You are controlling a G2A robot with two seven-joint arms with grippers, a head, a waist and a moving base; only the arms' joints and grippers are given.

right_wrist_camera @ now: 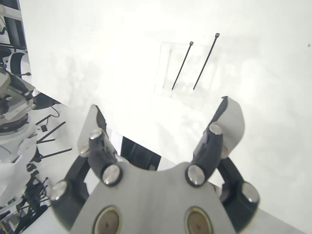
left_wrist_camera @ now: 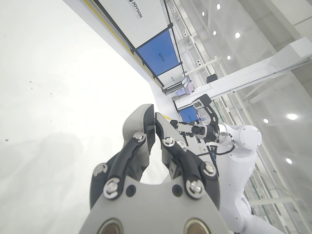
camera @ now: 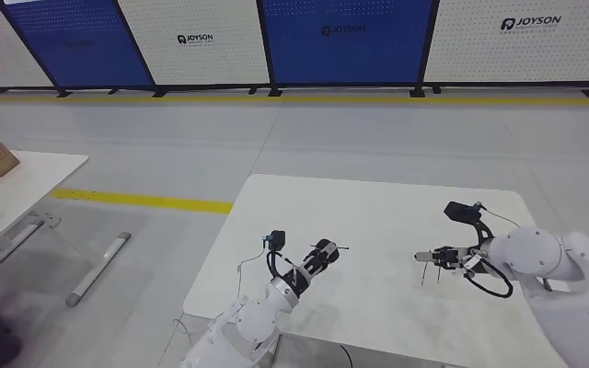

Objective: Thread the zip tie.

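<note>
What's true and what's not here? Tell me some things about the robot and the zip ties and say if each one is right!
1. Two black zip ties lie on the white table. True.
2. The right gripper is holding a zip tie. False: it is open and empty, and both ties lie on the table beyond it.
3. The left gripper is shut. True.
4. The zip ties cross over each other. False: they lie side by side, apart.
5. One zip tie is already pulled into a loop. False: both are straight.
</note>
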